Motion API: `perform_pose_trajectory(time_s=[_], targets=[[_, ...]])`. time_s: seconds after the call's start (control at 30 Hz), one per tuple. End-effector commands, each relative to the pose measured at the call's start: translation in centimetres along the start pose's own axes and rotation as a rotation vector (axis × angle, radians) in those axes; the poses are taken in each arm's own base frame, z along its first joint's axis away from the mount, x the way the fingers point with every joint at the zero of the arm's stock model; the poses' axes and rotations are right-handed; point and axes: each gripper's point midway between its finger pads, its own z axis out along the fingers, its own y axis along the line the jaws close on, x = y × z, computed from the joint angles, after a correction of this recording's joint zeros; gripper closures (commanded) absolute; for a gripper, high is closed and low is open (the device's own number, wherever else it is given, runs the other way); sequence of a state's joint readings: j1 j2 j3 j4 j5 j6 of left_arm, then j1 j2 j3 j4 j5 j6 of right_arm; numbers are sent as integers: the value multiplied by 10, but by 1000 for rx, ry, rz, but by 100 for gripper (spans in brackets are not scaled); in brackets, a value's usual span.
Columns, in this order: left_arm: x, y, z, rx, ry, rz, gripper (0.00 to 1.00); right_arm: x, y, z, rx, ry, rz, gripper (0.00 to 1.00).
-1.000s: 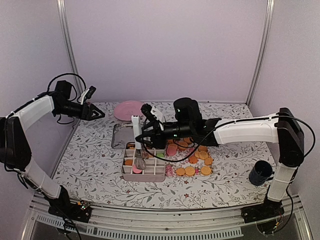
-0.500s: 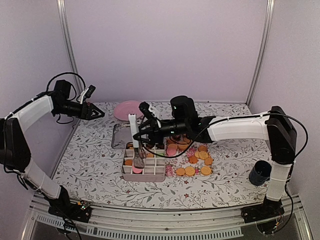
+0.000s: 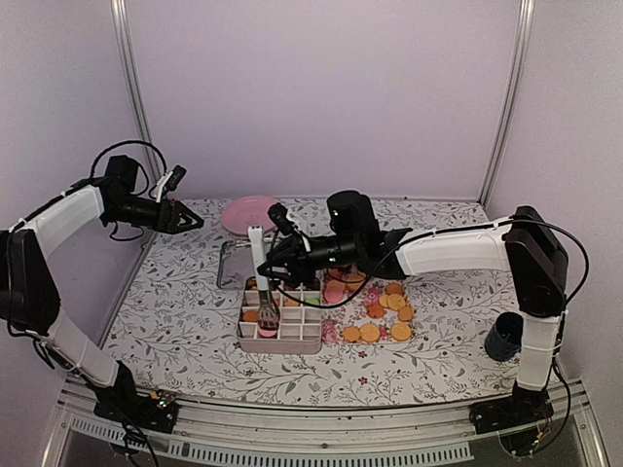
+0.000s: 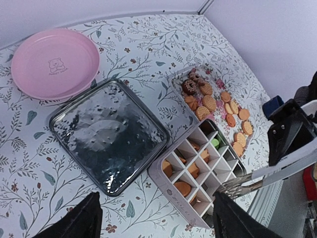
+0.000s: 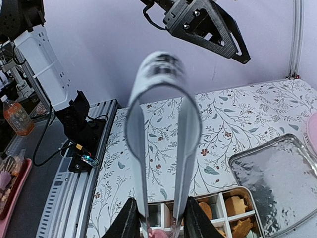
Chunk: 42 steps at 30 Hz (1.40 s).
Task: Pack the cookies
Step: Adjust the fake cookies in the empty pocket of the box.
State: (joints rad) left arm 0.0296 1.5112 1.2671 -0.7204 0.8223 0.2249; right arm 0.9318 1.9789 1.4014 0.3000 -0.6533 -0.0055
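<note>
Cookies (image 3: 382, 309), small round flat biscuits, mostly golden-orange with a few dark brown, lie loose in a scatter on the flower-patterned table (image 3: 175, 321). They sit just right of a pale plastic box divided into square compartments (image 3: 280, 342). Several compartments already hold orange ones, one holds a green and one near the front a pink. Others look empty, so the packing seems partly done, with the larger share not yet boxed.

Long white-and-steel tongs (image 3: 257, 265) point tips-down into the box, clasped across their arms by the right gripper (image 3: 284, 253). Whether the tips pinch a biscuit cannot be told.

Behind the box sits a shiny square metal tray (image 3: 232, 261), and beyond that a round pink plate (image 3: 248, 212). The left gripper (image 3: 191, 220) hovers well apart over the table's far left side, jaws spread, holding nothing.
</note>
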Motion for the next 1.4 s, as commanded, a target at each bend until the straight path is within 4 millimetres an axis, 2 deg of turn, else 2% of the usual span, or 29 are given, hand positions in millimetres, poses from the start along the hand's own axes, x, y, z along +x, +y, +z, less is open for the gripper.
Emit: perform_pose_trajectory(time_s=[0.0,0.07,0.13,0.27,0.47,0.57,0.67,0.77,0.9,0.97,1.1,1.27,1.37], targets=[[-10,-4,-9,-4,-30,37,23,-19,0,0,-32,-49,3,74],[-12,-4,-10,-4,-32,41,23,-19,1,-1,-33,-48,6,80],[-12,-5,-10,-3,-33,43,23,-22,2,-4,-29,-51,5,91],[-11,-5,-9,3,-29,36,24,-39,7,-13,-22,-76,-9,98],[-10,-5,-8,6,-28,33,24,-60,15,-27,-29,-107,-34,98],[-9,-7,-9,10,-30,35,24,-58,17,-29,-40,-100,-28,95],[-5,-11,-8,33,-27,34,25,-47,18,-27,-51,-76,-9,93],[13,-30,2,110,23,73,27,-30,16,-22,-63,-48,24,91],[54,-70,30,193,153,190,27,-10,11,-15,-72,-15,66,90],[77,-84,45,205,208,243,27,-6,9,-13,-65,-8,75,90],[109,-97,67,200,275,334,30,-8,8,-16,-49,-16,70,89],[144,-105,88,175,343,456,32,-8,9,-20,-33,-28,70,88],[153,-97,97,118,363,507,37,-8,11,-22,-38,-36,77,88]])
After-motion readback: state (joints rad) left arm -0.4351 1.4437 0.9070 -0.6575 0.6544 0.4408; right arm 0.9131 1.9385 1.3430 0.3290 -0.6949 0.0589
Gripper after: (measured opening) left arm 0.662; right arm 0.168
